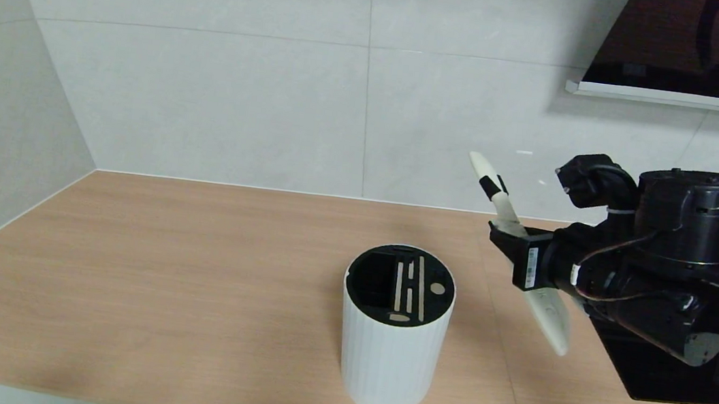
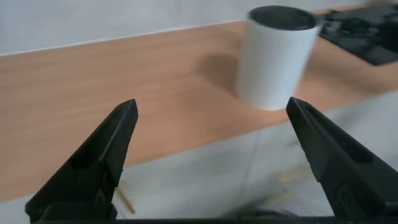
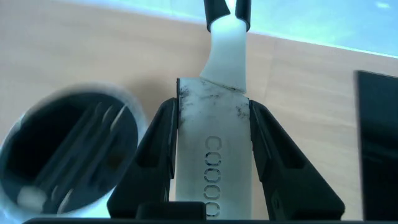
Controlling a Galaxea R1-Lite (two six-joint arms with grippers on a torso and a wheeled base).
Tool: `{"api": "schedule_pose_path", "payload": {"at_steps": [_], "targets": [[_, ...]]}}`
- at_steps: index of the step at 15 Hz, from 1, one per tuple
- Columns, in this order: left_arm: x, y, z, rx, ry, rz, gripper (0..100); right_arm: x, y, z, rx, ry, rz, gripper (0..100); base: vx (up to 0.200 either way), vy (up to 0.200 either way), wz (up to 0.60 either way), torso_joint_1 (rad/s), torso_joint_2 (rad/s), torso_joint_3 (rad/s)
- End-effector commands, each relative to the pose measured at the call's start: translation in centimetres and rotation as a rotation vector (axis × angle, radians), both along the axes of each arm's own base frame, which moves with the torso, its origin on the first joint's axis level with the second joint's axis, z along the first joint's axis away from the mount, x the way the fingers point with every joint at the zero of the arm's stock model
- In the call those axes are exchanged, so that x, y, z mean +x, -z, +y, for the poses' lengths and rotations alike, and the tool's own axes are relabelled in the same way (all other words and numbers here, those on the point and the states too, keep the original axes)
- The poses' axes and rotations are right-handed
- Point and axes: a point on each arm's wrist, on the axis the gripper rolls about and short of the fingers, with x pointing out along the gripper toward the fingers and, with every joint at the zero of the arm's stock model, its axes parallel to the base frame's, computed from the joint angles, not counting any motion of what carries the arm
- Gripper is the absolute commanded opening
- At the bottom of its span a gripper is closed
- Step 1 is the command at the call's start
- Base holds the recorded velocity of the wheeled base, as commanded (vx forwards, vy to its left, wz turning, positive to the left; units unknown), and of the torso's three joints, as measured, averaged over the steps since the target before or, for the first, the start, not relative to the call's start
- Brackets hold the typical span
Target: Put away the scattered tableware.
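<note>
Left gripper [image 2: 210, 106] spread wide, holding nothing, near the front edge of the wood-grain counter [image 1: 187, 263]. Mid-counter, upright, a white ribbed cylindrical holder [image 1: 393, 343] with a black slotted top. Right of it, in the air, a dimpled cream knife [image 1: 551, 318], tilted, clamped in the right gripper [image 1: 514, 240]. Judged mid-task: lifted, not yet slotted.

Kitchen. A wood-grain countertop [image 1: 185, 277] met a grey tiled wall [image 1: 210, 74]. At right, a dark range hood [image 1: 693, 51] hung high, with a black hob [image 1: 659, 383] inset below. A white cutlery holder [image 1: 393, 343] stood mid-counter.
</note>
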Motion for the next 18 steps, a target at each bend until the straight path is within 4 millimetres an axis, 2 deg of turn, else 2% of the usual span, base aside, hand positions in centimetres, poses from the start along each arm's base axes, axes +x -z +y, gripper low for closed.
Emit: {"api": "schedule_pose_path", "payload": {"at_steps": [1, 3, 5, 8, 10, 12, 16, 18], "targets": [[6.7, -6.0, -0.4, -0.019, 0.158, 0.189, 100, -1.3, -1.0, 1.3, 0.035, -0.059, -0.023, 0, 0.000, 0.000, 0.00, 0.000, 0.00, 0.000], [10.7, -8.0, -1.5, -0.023, 0.280, 0.268, 100, -2.5, -1.4, 2.4, 0.067, -0.103, -0.019, 0, 0.000, 0.000, 0.00, 0.000, 0.00, 0.000], [13.1, -9.0, -2.9, -0.093, 0.358, 0.345, 100, -3.2, -1.5, 2.9, 0.069, -0.125, -0.020, 0, 0.000, 0.000, 0.00, 0.000, 0.00, 0.000], [16.5, -8.2, -5.1, -0.225, 0.406, 0.435, 100, -3.7, -1.2, 3.7, 0.063, -0.149, -0.010, 0, 0.000, 0.000, 0.00, 0.000, 0.00, 0.000], [19.6, -7.5, -6.9, -0.313, 0.423, 0.467, 100, -4.4, -1.2, 4.4, 0.074, -0.180, -0.008, 0, 0.000, 0.000, 0.00, 0.000, 0.00, 0.000], [20.7, -7.4, -9.1, -0.447, 0.476, 0.505, 100, -5.5, -1.4, 5.3, 0.104, -0.202, -0.005, 0, 0.000, 0.000, 0.00, 0.000, 0.00, 0.000], [21.2, -8.0, -10.5, -0.624, 0.493, 0.526, 100, -6.8, -1.2, 6.5, 0.106, -0.259, 0.005, 0, 0.000, 0.000, 0.00, 0.000, 0.00, 0.000], [21.9, -7.6, -11.6, -0.673, 0.468, 0.534, 100, -7.8, -1.3, 7.3, 0.139, -0.299, 0.024, 0, 0.000, 0.000, 0.00, 0.000, 0.00, 0.000]]}}
